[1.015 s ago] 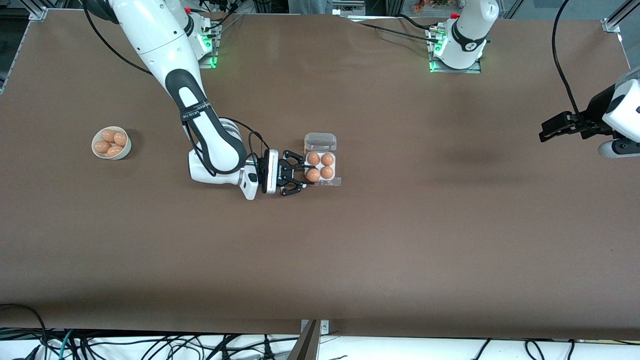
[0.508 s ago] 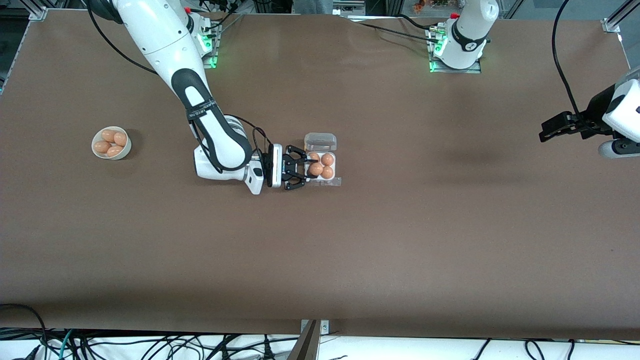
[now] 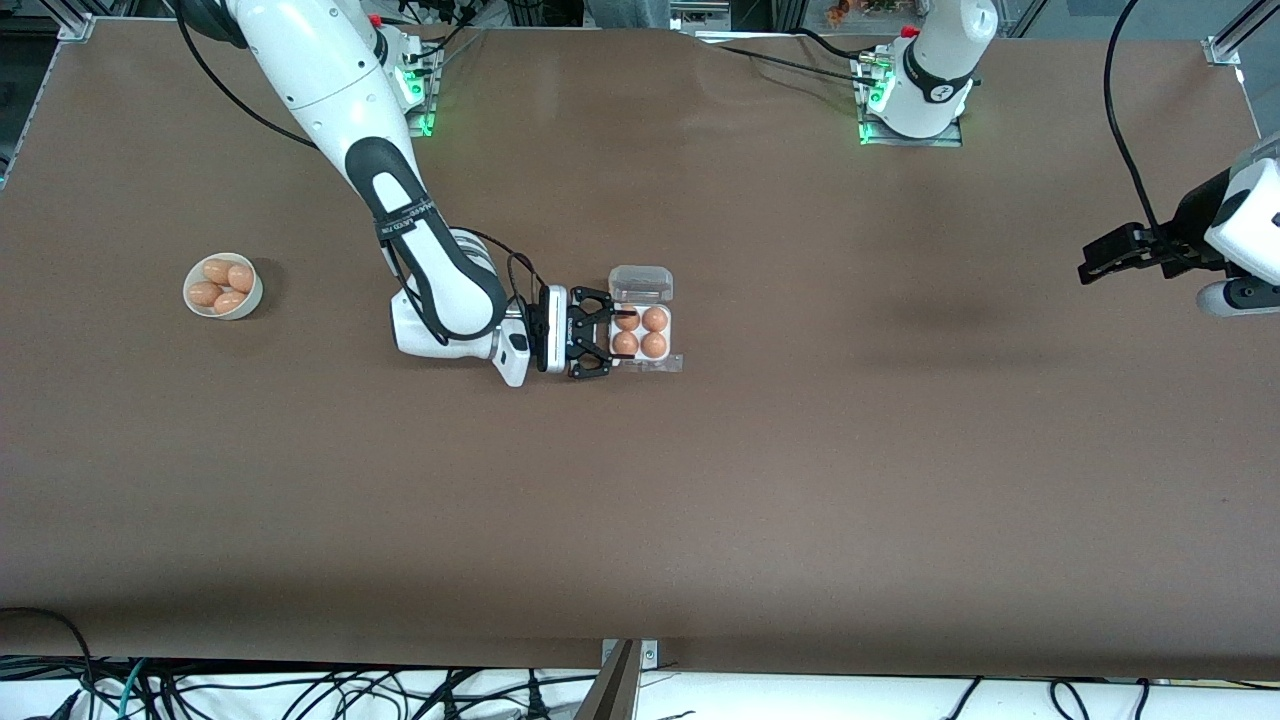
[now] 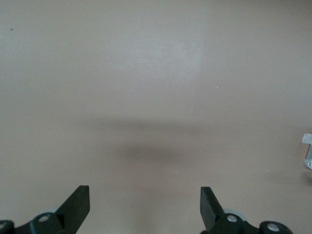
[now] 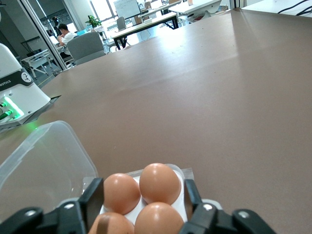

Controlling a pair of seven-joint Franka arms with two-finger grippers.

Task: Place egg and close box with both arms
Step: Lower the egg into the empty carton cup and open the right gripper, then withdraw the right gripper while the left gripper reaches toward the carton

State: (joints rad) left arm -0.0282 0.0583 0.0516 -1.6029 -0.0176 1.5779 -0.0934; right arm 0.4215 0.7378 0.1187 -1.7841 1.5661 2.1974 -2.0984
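The clear egg box (image 3: 640, 332) sits mid-table with four brown eggs (image 3: 640, 331) in its cells. Its lid (image 3: 640, 283) stands open on the side away from the front camera. My right gripper (image 3: 604, 334) is low at the box's side toward the right arm's end, open, with a finger on either side of the tray. In the right wrist view, the fingers (image 5: 95, 195) flank the eggs (image 5: 160, 183) and the lid (image 5: 44, 161) shows beside them. My left gripper (image 3: 1095, 262) waits open over the left arm's end of the table, and it is empty in its wrist view (image 4: 144, 195).
A round white bowl (image 3: 257, 292) with several more eggs stands toward the right arm's end of the table. Both arm bases are along the top edge. Cables hang below the table's near edge.
My right gripper has shifted slightly toward the box and away from the front camera, and its fingers now straddle the tray. The left arm has not moved.
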